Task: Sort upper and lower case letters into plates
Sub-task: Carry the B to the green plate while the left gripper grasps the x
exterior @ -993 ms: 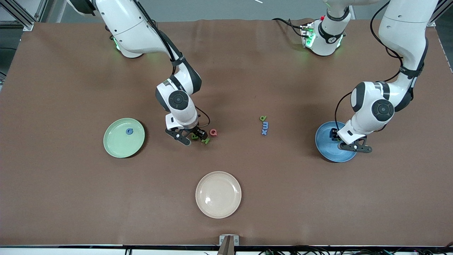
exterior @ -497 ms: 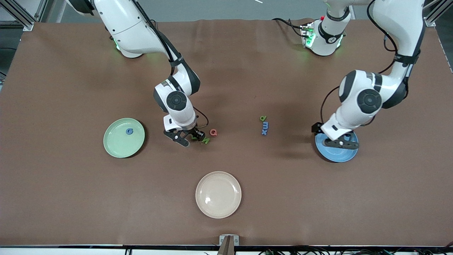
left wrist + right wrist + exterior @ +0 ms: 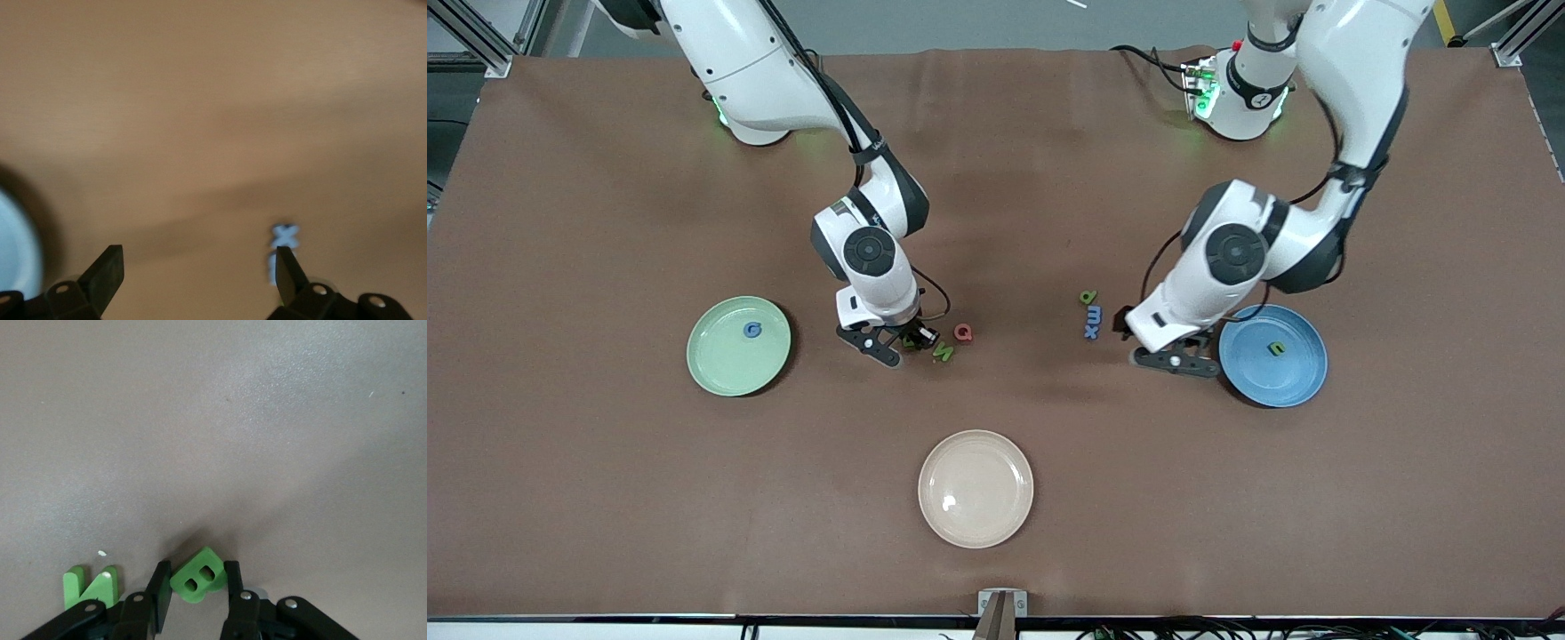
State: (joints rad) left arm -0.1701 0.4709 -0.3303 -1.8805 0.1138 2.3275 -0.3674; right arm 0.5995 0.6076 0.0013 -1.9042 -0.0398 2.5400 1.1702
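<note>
My right gripper (image 3: 904, 341) is shut on the green B (image 3: 198, 575), which sits tilted between its fingers low over the table. The green N (image 3: 943, 353) and pink Q (image 3: 962, 332) lie beside it; the N also shows in the right wrist view (image 3: 93, 585). The light green plate (image 3: 716, 364) holds the blue G (image 3: 753, 330). The blue plate (image 3: 1294, 378) holds the green u (image 3: 1276, 348). My left gripper (image 3: 1172, 357) is open and empty, between the blue plate and the blue x (image 3: 1090, 332), blue m (image 3: 1094, 314) and green p-like letter (image 3: 1088, 297). The x also shows in the left wrist view (image 3: 285, 233).
A cream-beige plate (image 3: 975, 488) lies nearest the front camera, midway along the table. The blue plate's rim shows at the edge of the left wrist view (image 3: 13, 253).
My left gripper has moved off the blue plate toward the x, m and p-like letter, leaving the green u in the plate. My right gripper has barely moved at the B.
</note>
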